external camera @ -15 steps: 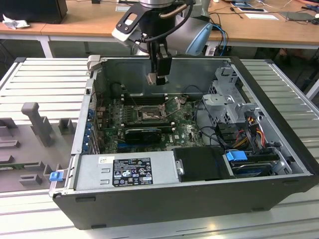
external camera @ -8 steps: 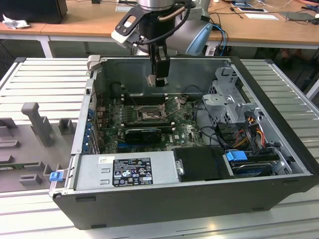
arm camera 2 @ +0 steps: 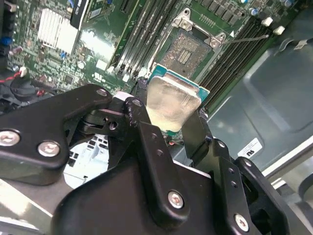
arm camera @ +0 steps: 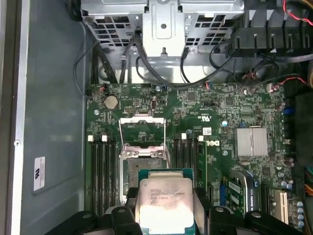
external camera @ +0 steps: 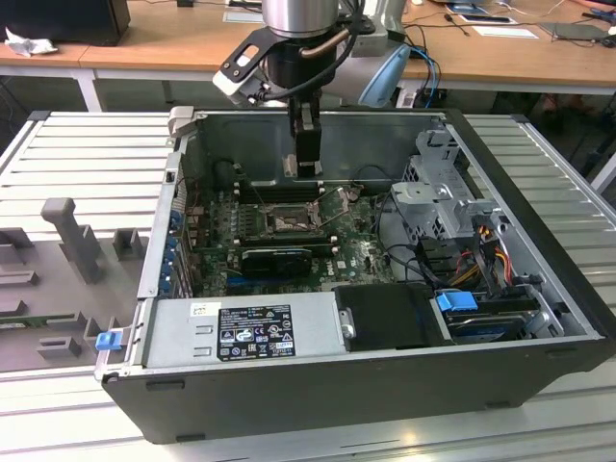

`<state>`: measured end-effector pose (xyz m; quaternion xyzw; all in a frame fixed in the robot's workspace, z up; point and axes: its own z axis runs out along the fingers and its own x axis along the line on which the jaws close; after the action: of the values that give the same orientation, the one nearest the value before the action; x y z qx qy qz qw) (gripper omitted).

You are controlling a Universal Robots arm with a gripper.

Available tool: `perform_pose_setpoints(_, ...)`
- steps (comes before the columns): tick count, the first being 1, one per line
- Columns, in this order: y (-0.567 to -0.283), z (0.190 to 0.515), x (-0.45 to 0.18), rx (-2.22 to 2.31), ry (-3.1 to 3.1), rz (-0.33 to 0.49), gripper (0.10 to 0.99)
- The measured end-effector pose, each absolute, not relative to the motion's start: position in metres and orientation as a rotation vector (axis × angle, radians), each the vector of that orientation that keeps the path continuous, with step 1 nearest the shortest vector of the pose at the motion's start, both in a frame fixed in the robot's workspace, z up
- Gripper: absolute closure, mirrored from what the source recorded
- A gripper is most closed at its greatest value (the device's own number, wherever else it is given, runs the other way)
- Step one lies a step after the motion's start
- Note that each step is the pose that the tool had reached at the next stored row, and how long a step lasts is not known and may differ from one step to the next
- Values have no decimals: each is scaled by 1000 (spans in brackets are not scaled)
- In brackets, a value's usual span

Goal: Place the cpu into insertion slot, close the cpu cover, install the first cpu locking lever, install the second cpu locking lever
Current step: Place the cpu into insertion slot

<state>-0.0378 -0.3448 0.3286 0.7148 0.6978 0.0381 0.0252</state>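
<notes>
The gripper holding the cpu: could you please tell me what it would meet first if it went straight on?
Most likely the insertion slot, just beyond the cpu in the gripper; depth is unclear, so the memory slots beside it remain possible.

One cpu (arm camera: 164,203), one insertion slot (arm camera 2: 188,49) and one cpu cover (arm camera: 142,128) are counted on one green motherboard (arm camera: 220,107). One pincer (external camera: 308,166) and one open computer case (external camera: 337,385) are also seen.

Silver cpu (arm camera 2: 172,108), green-edged; black pincer (arm camera 2: 168,128)
</notes>
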Motion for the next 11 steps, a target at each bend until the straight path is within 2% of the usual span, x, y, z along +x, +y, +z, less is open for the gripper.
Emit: perform_pose_setpoints(11,-345,317,-38,2218,2145,122,561)
